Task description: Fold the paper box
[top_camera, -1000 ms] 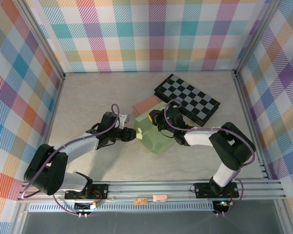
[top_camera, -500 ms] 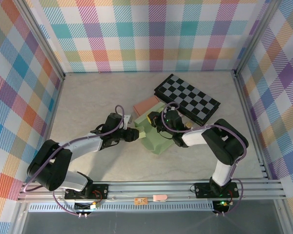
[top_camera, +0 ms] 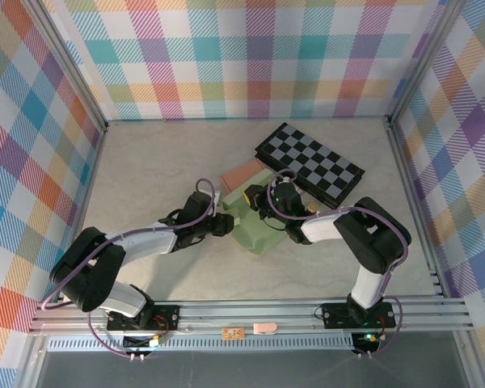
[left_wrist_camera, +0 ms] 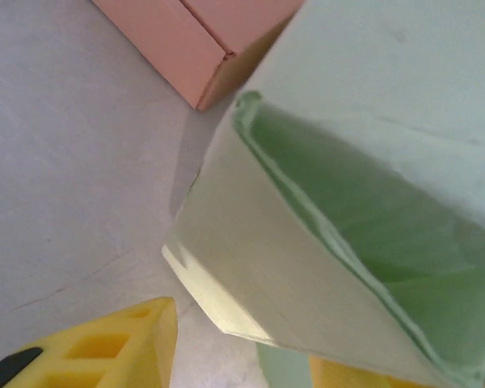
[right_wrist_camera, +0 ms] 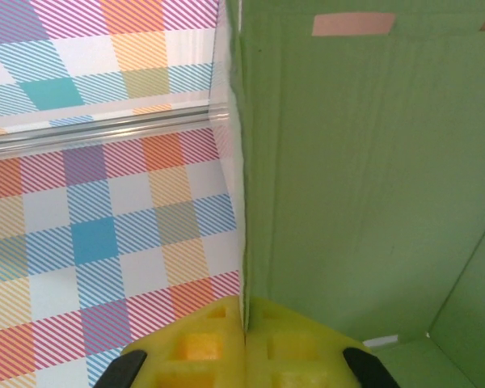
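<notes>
Snugly within right claw [right_wrist_camera: 244, 343], paper box [right_wrist_camera: 347, 202] wall.

Bright, even light was cast from above, and only soft, short shadows were left on the worktop [top_camera: 145, 170]. In the left wrist view the paper box [left_wrist_camera: 372, 202] was rendered blurred, a dim shadow being thrown beside it. The right wrist view was rendered sharper.

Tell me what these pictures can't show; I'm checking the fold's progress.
Left wrist: a flap of the green paper box hides one finger of the left gripper; grip unclear.
Top external: both arms cover the box's folds; the pink box is partly behind it.
Right wrist: the right gripper pinches one wall; the frame crops the rest.
</notes>
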`<move>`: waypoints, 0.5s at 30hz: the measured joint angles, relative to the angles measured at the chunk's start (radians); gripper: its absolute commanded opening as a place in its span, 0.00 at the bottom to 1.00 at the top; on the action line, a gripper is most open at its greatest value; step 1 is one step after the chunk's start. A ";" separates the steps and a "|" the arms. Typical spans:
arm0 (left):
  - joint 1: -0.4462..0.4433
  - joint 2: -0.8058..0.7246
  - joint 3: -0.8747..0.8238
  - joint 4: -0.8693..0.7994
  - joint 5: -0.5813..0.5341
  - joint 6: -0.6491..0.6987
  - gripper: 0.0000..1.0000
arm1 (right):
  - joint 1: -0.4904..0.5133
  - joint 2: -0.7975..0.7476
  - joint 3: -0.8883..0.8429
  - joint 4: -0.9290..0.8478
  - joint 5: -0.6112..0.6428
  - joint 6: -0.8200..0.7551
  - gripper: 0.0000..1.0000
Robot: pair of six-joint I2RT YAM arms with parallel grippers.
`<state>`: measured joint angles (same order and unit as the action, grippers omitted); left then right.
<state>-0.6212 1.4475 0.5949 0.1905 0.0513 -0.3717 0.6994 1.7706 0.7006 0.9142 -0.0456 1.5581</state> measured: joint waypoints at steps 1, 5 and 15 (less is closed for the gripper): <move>0.000 0.001 -0.004 0.006 -0.009 -0.006 0.44 | 0.000 0.000 0.000 0.008 0.000 0.000 0.00; -0.007 0.028 -0.009 0.047 -0.044 -0.026 0.44 | 0.000 0.004 0.000 0.033 0.003 -0.003 0.00; -0.026 0.071 -0.009 0.079 -0.098 -0.052 0.42 | 0.000 0.045 0.006 0.064 0.003 -0.013 0.00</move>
<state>-0.6468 1.5181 0.5861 0.2691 -0.0467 -0.4236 0.6998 1.8160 0.7071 0.9783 -0.0425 1.5455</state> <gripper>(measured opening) 0.428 0.055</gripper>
